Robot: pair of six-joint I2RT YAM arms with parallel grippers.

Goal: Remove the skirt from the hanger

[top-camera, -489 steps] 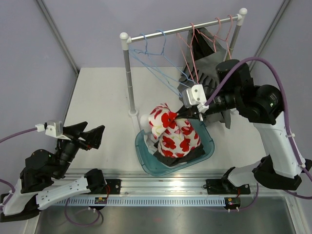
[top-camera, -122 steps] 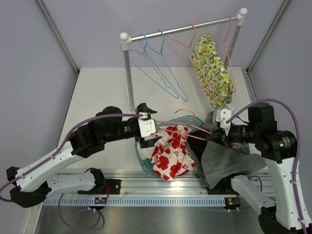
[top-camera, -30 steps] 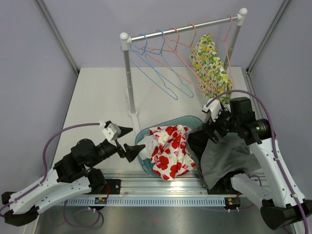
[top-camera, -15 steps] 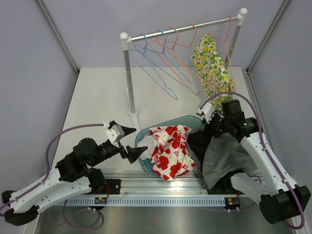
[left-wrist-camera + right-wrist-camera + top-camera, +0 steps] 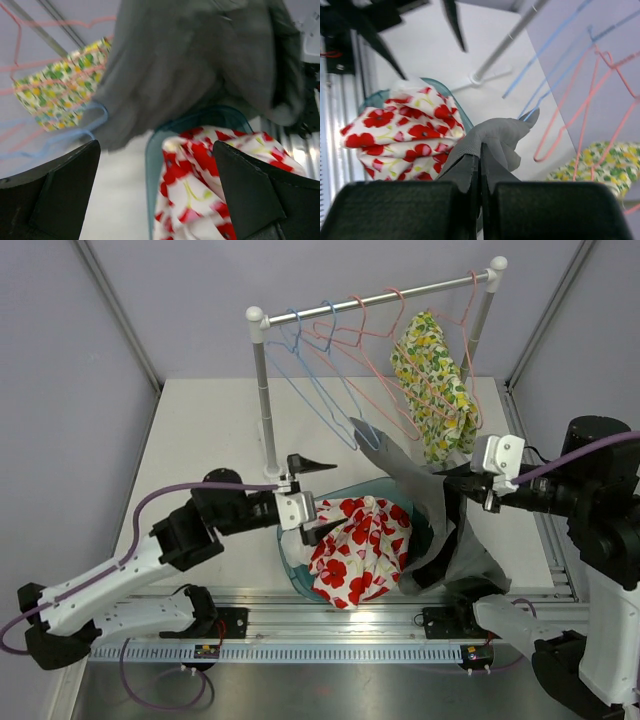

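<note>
Right gripper (image 5: 481, 157) — fingers pressed together on a fold of the grey skirt (image 5: 495, 134), held raised above the right side of the basin.
Grey skirt — stretched from that grip in two directions. One end hangs down past the basin's right edge. The upper corner reaches up to the lower end of a blue hanger (image 5: 106, 115). Whether that corner is hooked on the hanger or only lying against it cannot be told.
Left gripper (image 5: 328, 497) — fingers wide apart, holding nothing, poised over the left rim of the basin and facing the skirt.
Teal basin (image 5: 148, 175) — on the white table (image 5: 210, 440) at its near edge, holding a white garment with red flowers (image 5: 360, 540), heaped above the rim.
Rack rail (image 5: 420, 286) — behind the basin, carrying blue and pink wire hangers. A yellow-and-green print garment (image 5: 435, 390) hangs near its right end.
</note>
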